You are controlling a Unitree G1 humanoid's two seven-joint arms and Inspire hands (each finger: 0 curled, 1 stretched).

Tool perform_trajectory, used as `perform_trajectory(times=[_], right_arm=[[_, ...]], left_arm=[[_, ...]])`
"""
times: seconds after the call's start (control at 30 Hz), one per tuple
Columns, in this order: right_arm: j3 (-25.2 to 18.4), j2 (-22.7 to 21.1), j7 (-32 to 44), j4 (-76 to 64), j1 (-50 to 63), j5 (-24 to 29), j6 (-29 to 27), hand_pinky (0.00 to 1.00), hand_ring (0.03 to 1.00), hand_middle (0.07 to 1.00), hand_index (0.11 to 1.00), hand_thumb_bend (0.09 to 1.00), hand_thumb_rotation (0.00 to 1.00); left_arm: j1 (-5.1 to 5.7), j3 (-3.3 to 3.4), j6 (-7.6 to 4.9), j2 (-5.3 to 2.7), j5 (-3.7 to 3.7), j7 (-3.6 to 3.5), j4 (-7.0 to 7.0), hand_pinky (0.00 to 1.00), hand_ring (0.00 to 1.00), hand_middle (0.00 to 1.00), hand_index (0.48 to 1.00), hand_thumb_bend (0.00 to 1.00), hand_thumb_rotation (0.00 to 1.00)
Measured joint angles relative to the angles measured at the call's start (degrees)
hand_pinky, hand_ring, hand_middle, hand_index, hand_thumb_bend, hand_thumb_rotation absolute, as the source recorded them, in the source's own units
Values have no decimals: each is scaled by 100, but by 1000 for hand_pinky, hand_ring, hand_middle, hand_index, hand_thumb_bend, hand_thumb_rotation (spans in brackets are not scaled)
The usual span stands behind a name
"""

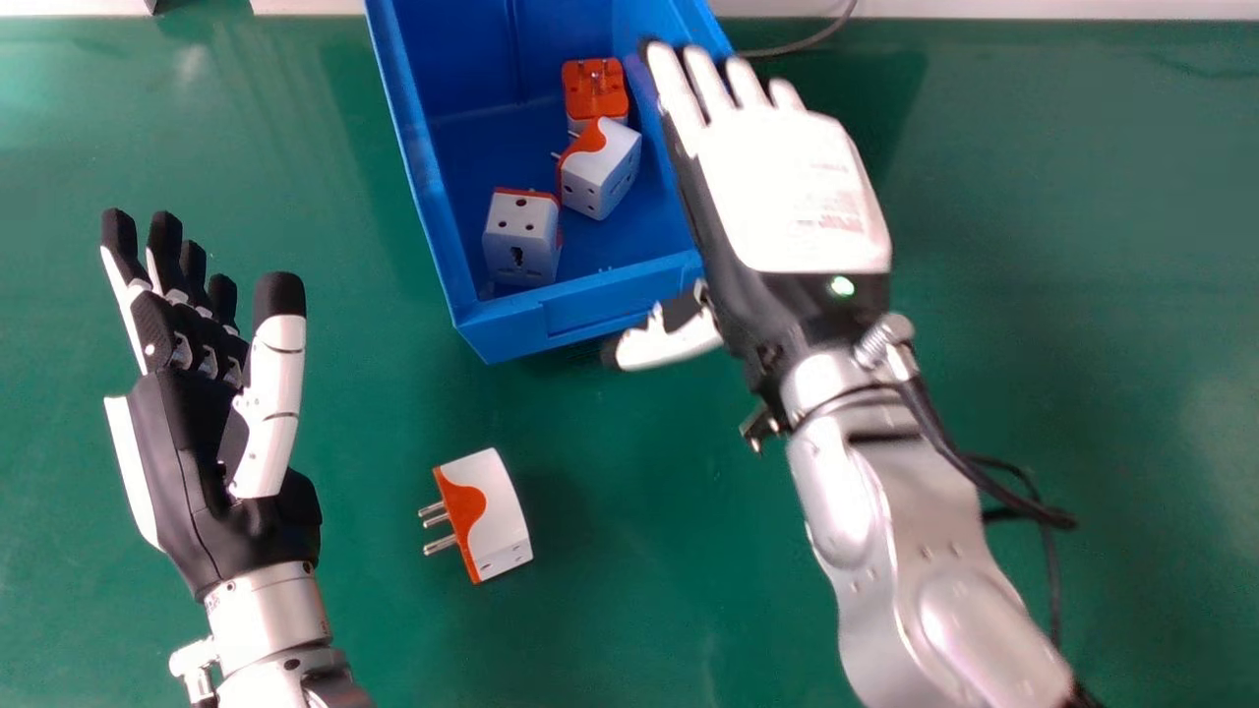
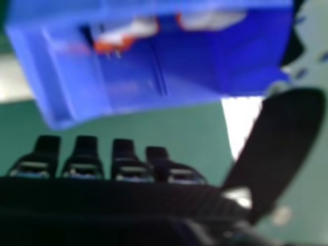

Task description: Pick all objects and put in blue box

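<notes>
In the head view, my right hand (image 1: 787, 187) is open over the right wall of the blue box (image 1: 433, 197). Inside the box lie several white and orange plug adapters, among them one near the front wall (image 1: 519, 236). Another adapter (image 1: 497, 516) lies on the table in front of the box, its pins facing left. My left hand (image 1: 187, 423) is open at the left, apart from that adapter. In the right hand view, the fingers of my right hand (image 2: 123, 164) are straight, with the blue box (image 2: 195, 61) beyond them and adapters (image 2: 212, 19) inside it.
The green table (image 1: 1082, 295) extends around the box. A dark cable (image 1: 1023, 506) hangs beside my right forearm, and a thin cable (image 1: 811, 41) lies to the right of the box near the table's pale far edge.
</notes>
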Motion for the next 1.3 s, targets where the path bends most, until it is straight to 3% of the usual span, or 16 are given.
perform_trajectory(times=[0.13, 0.27, 0.37, 0.47, 0.5, 0.63, 0.67, 0.8, 0.83, 1.3], right_arm=[[106, -131, 1832, -1175, 401, -1101, 279, 981, 988, 989, 989, 990, 315], [96, -306, 3736, -1934, 444, -1969, -38, 985, 990, 992, 991, 992, 334], [-5, -311, 4713, -2305, 446, -2246, -448, 954, 980, 988, 987, 996, 362], [-126, -288, 5251, -2382, 447, -2295, -783, 954, 980, 988, 987, 996, 362], [-161, -275, 5390, -2386, 449, -2300, -899, 908, 962, 975, 977, 997, 370], [-246, -136, 5646, -2389, 498, -2334, -1231, 908, 962, 975, 977, 997, 370], [-259, -66, 5674, -2388, 515, -2365, -1292, 850, 931, 951, 961, 998, 379], [-287, 85, 5672, -2385, 555, -2512, -1525, 850, 931, 951, 961, 998, 379], [-299, 122, 5665, -2375, 575, -2520, -1586, 797, 896, 925, 943, 999, 390], [-307, 395, 4763, -1806, 869, -2407, -2108, 686, 828, 874, 897, 1000, 415]], left_arm=[[36, -14, 50, 2, -26, -85, -106, 1000, 1000, 996, 1000, 675, 419], [45, -29, 86, 2, -13, -115, -172, 1000, 1000, 996, 1000, 674, 416], [61, -31, 90, 2, 25, -116, -208, 1000, 1000, 995, 1000, 674, 418], [64, -27, 91, 2, 44, -112, -227, 1000, 1000, 995, 1000, 674, 418], [64, -27, 93, 2, 45, -111, -227, 1000, 1000, 995, 1000, 671, 420], [64, -27, 107, 2, 44, -110, -236, 1000, 1000, 995, 1000, 671, 420], [64, -28, 107, 2, 44, -110, -238, 1000, 1000, 994, 1000, 671, 423], [64, -28, 109, 1, 44, -109, -248, 1000, 1000, 994, 1000, 671, 423], [64, -28, 110, 2, 44, -108, -254, 1000, 1000, 993, 1000, 669, 423], [81, -29, 112, 2, 47, -108, -278, 1000, 1000, 992, 1000, 670, 428]])
